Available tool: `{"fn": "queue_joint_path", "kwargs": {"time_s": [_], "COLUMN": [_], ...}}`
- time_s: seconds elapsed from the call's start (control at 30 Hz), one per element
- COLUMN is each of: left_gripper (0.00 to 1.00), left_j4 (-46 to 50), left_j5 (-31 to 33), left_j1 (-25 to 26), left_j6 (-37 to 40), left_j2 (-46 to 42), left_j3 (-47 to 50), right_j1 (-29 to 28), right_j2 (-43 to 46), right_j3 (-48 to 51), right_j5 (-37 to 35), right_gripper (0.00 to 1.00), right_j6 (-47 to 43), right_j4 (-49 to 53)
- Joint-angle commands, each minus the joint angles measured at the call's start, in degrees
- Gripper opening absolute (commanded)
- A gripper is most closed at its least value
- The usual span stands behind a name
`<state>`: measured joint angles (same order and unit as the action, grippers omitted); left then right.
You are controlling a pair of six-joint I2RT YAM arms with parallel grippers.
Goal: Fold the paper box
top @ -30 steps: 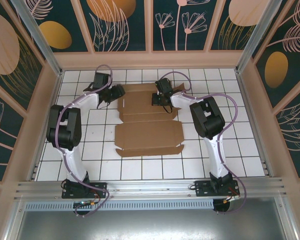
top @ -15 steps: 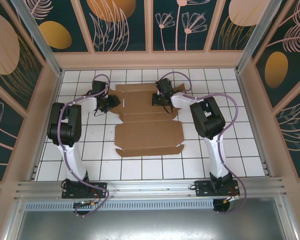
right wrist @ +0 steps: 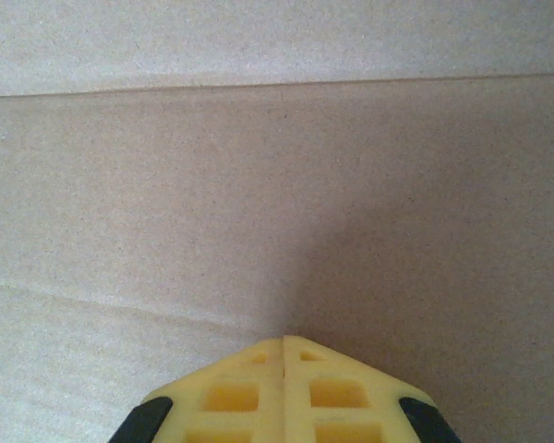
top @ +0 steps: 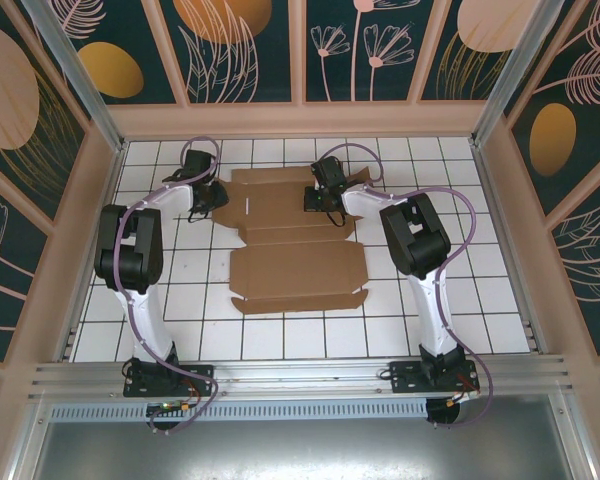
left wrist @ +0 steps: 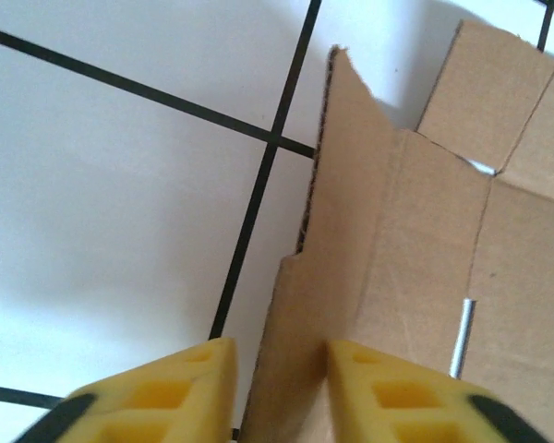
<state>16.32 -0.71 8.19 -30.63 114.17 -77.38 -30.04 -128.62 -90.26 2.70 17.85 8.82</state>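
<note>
A white tiled table with black grid lines sits inside walls of dark panels painted with flowers. The paper box lies opened out as 1 flat brown sheet at the middle and far part of the table, its long axis running away from the arm bases.

The left gripper is at the sheet's far left edge, so the rest of the sheet spreads to its right. In the left wrist view a side flap is raised off the tiles and runs down between the 2 yellow fingers. The flap fills most of the gap, but I cannot tell whether the pads are actually biting on it.

The right gripper is clenched, with its tips together and pointing down at the far panel, apparently pressing on it.

The flap's crease runs along the sheet's long axis. Folding it therefore means swinging it rightward over the panel, and the left arm is the nearer one for that.
</note>
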Motion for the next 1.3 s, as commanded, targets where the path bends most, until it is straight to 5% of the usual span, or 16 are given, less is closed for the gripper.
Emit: {"fn": "queue_joint_path", "kwargs": {"time_s": [0.0, 0.13, 0.37, 0.6, 0.77, 0.93, 1.27], "left_gripper": [0.21, 0.11, 0.14, 0.16, 0.33, 0.5, 0.46], "left_j4": [2.36, 4.05, 11.29, 13.64, 13.57, 13.35, 7.67], "left_j5": [3.08, 5.47, 16.15, 17.48, 21.17, 20.49, 0.06], "left_j1": [0.08, 2.04, 9.93, 11.89, 11.04, 8.84, 13.47], "left_j6": [1.91, 3.64, 7.53, 7.69, 8.14, 6.87, 2.33], "left_j2": [0.22, 1.97, 9.02, 13.29, 6.33, -3.64, -1.96], "left_j3": [-1.06, -3.03, -11.36, -13.55, -13.23, -13.9, -15.91], "right_j1": [-0.28, -0.54, -0.7, -0.85, -0.9, -0.71, 1.67], "right_j2": [-5.17, -5.27, -5.59, -6.38, -6.13, -4.53, 4.67], "right_j3": [3.47, 3.35, 2.64, 1.49, 1.52, 1.66, 3.52], "right_j5": [0.72, 0.75, 0.2, 0.2, -0.15, 0.2, 7.73], "right_gripper": [0.0, 0.0, 0.0, 0.0, 0.0, 0.0, 0.09], "right_j6": [-1.3, -1.32, -1.14, -1.22, -1.65, -2.0, -1.69], "right_j4": [14.56, 14.74, 15.44, 16.63, 17.02, 16.78, 11.52]}}
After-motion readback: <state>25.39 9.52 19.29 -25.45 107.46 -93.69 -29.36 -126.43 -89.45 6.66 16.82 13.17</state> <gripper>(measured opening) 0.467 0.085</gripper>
